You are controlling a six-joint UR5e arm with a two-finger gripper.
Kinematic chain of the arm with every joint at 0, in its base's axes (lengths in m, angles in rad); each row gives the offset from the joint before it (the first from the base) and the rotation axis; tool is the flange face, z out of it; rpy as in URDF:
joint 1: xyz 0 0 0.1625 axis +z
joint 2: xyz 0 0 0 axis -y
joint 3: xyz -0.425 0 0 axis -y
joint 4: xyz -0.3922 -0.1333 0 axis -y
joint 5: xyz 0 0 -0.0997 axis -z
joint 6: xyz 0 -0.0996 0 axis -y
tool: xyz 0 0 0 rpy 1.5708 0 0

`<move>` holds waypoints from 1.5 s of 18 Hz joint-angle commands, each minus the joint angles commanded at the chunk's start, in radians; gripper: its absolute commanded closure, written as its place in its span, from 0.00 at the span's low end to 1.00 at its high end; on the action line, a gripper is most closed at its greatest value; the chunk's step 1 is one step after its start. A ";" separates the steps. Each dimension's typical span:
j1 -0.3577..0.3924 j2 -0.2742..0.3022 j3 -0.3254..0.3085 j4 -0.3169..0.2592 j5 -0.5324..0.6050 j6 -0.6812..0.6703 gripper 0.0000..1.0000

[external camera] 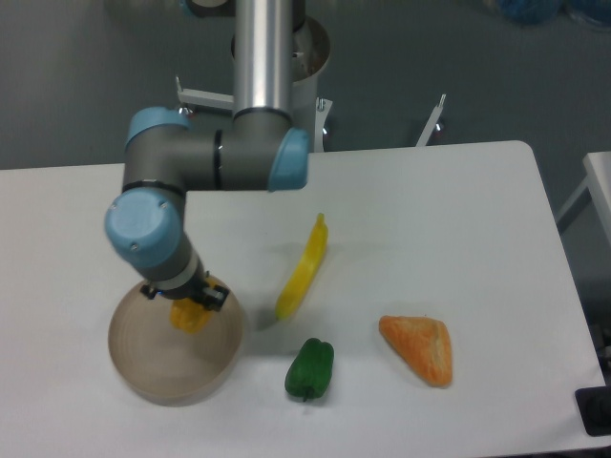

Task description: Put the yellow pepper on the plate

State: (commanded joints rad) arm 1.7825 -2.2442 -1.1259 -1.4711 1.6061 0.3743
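Yellow pepper, clamped in the fingers, hangs over the plate, green pepper nearby.

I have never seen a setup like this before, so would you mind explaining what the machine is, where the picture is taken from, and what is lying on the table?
This is a single robot arm, grey with blue joint caps, mounted behind a white table. One fixed camera looks down on it from the front and above. At the arm's tip is a two-finger pincer, shut on the yellow pepper, a small yellow-orange piece. It hangs over the round beige plate at the left; whether it touches the plate cannot be told. Lying on the table are a long slim yellow banana, a green pepper in front of it, and an orange triangular piece to the right. The job is to set the yellow pepper on the plate.
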 joint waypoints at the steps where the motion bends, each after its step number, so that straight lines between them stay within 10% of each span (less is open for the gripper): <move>1: -0.005 -0.003 -0.002 0.000 0.000 -0.002 0.44; 13: -0.018 -0.037 -0.008 0.022 0.003 0.000 0.43; 17: -0.018 -0.032 0.000 0.023 0.006 0.002 0.01; 27: 0.125 0.038 0.018 0.028 0.006 0.184 0.00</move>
State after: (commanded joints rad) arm 1.9080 -2.2059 -1.1076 -1.4435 1.6122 0.5580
